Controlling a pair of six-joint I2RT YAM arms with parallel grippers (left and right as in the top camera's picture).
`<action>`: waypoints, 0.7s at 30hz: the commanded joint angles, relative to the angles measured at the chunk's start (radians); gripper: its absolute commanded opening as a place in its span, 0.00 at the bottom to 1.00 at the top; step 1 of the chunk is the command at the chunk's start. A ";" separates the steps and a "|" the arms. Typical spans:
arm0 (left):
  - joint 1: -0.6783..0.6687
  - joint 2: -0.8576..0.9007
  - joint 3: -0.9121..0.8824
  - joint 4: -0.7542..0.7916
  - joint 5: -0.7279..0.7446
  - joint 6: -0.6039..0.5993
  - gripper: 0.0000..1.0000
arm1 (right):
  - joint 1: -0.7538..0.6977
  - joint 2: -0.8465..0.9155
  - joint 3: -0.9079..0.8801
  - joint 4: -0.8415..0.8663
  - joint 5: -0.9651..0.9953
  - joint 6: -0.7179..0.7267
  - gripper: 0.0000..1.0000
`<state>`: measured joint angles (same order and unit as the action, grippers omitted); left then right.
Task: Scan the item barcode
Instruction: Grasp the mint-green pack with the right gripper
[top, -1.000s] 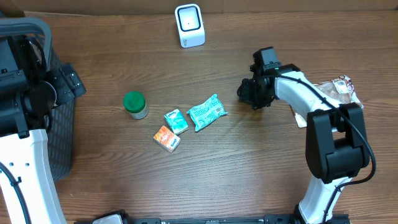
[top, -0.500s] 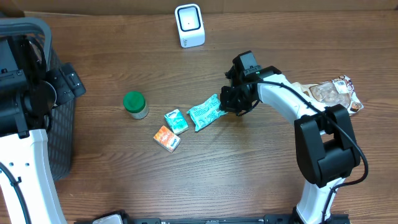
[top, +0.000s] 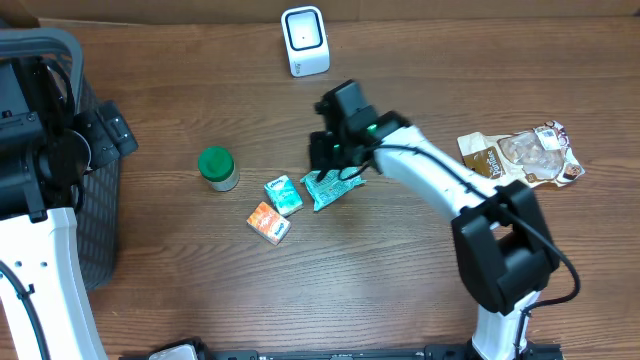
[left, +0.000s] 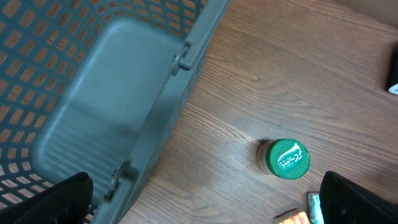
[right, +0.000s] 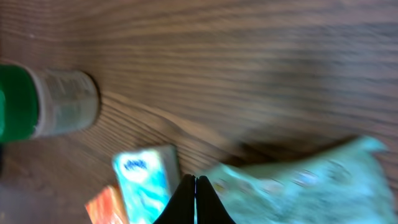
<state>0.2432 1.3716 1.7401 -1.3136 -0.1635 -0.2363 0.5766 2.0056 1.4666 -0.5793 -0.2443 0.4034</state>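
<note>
The right claw (top: 327, 168) is pinched shut with nothing between its tips. It hangs right over the upper end of the teal packet (top: 328, 188), which lies flat on the counter (top: 420, 290) with its long axis running from near-left to far-right in the overhead view. The left claw (left: 199, 186) gapes wide, well apart beside the basket (left: 118, 93), so the right arm is by far the nearer. It would likely have to spread its tips across the packet's short side before carrying it to the white barcode scanner (top: 305, 41).
</note>
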 joint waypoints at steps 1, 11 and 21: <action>0.005 -0.007 0.011 0.002 0.004 -0.010 1.00 | 0.046 0.067 0.023 0.032 0.139 0.098 0.04; 0.005 -0.006 0.011 0.002 0.004 -0.010 0.99 | 0.058 0.089 0.023 -0.122 0.096 0.122 0.04; 0.005 -0.006 0.011 0.002 0.004 -0.010 1.00 | -0.022 0.036 0.092 -0.455 0.280 0.071 0.04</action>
<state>0.2432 1.3716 1.7401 -1.3132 -0.1635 -0.2363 0.5861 2.0998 1.5070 -1.0138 -0.0753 0.4881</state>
